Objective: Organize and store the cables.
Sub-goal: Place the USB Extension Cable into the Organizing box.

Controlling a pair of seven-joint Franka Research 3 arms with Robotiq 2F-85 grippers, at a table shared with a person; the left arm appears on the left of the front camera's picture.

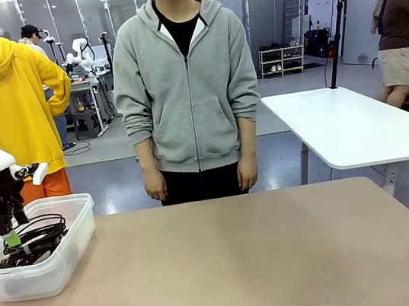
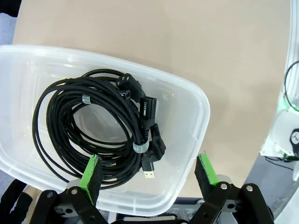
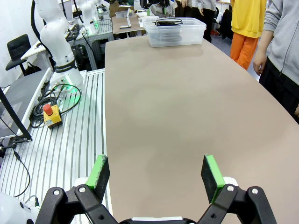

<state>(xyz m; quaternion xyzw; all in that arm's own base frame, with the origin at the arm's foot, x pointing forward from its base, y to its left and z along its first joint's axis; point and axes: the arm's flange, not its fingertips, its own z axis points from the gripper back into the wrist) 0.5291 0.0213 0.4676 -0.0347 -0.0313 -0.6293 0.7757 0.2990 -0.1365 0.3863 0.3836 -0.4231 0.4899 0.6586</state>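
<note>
Coiled cables in the clear tub at the table's left end, both grippers empty.

The cables (image 2: 93, 126) lie flat as stacked black coils inside the clear plastic tub (image 2: 189, 154), which sits on the brown table (image 1: 236, 263) near its left edge; in the left wrist view the bundle is a rough oval, banded at two spots, with a USB plug (image 2: 148, 173) jutting from its lower rim toward the camera and the other plug ends gathered at the coil's top right. The left gripper (image 2: 149, 173) hovers above the tub with its jaws wide apart, touching nothing. The right gripper (image 3: 156, 175) hangs over bare tabletop, well apart from the tub, jaws also spread and empty. A person (image 1: 187, 86) in a grey hoodie stands at the far side, arms down.
</note>
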